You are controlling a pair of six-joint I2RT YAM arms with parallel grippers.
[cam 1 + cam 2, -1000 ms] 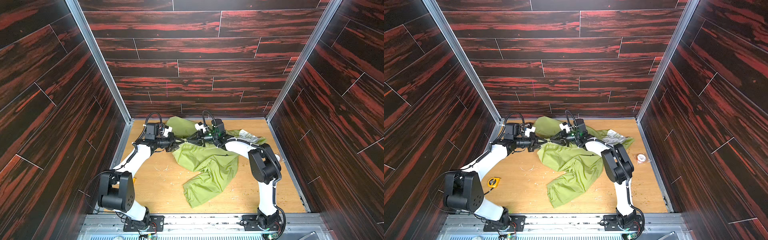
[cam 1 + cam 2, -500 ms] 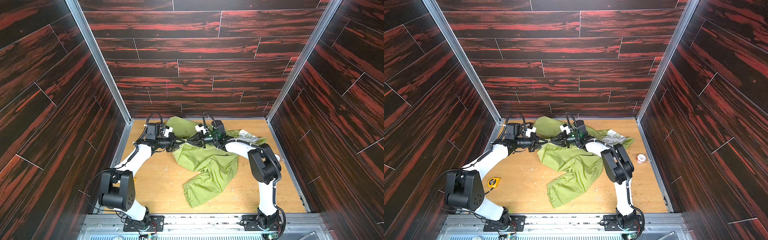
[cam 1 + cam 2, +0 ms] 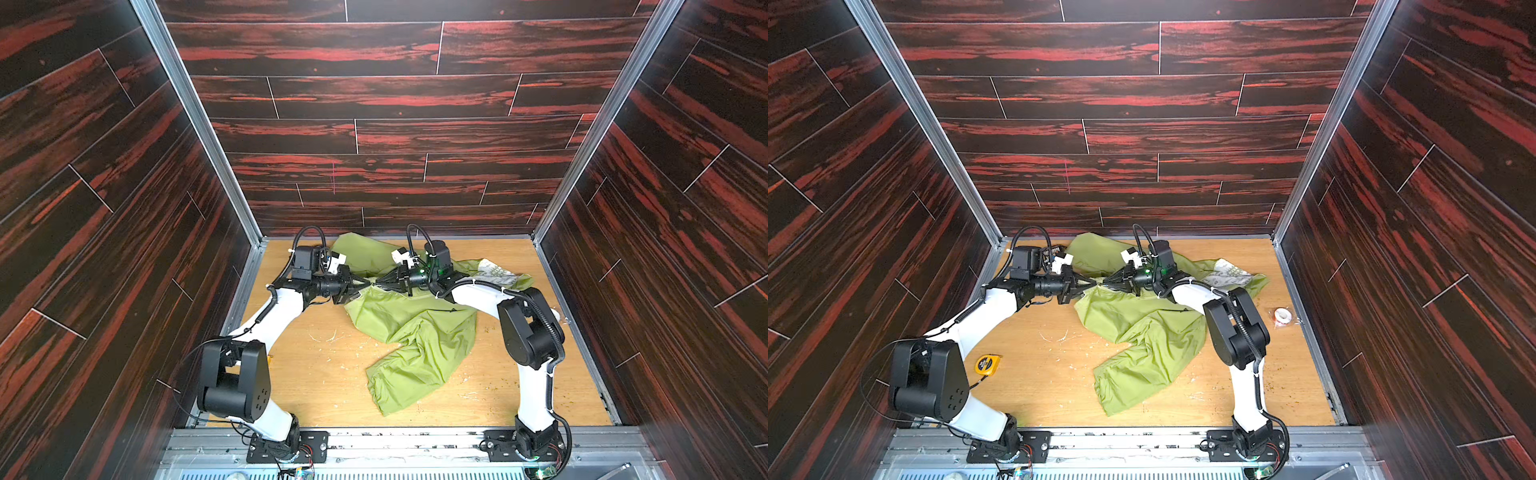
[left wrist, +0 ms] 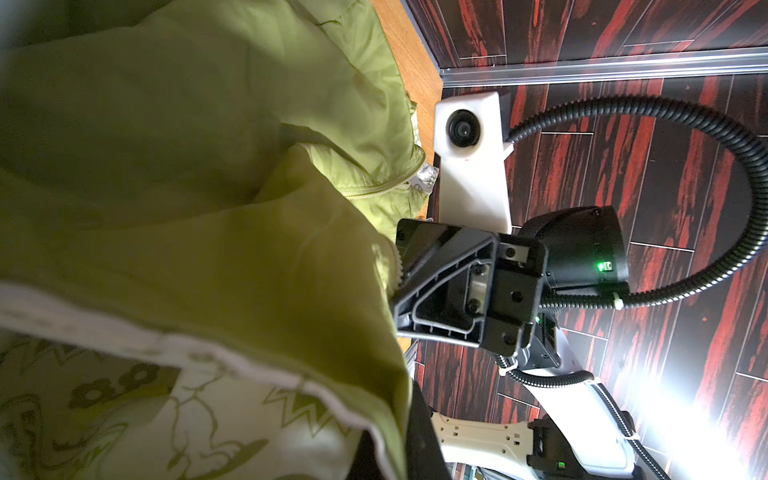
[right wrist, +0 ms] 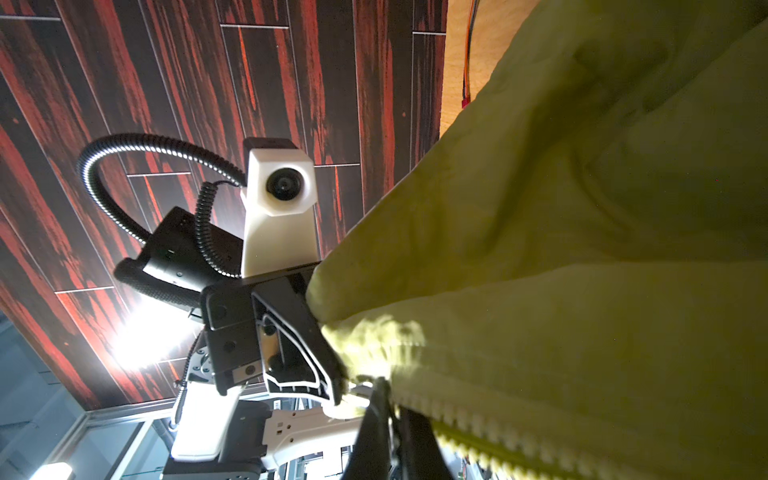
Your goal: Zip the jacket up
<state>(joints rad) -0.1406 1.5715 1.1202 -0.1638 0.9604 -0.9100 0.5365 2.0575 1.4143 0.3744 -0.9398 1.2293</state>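
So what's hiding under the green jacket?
The wooden tabletop shows around the jacket. Its pale printed lining peeks out at one edge. Anything beneath the fabric is covered.

Top views sharp, evenly lit; wrist views show glare, jacket (image 4: 124, 174) blurred

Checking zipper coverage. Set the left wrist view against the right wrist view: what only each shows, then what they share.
Left wrist only: the pale printed lining, and the right gripper shut on fabric. Right wrist only: the left gripper shut on fabric, and a red-orange wire. Both: the jacket in green folds, a stretch of its zipper, and dark wall panels.
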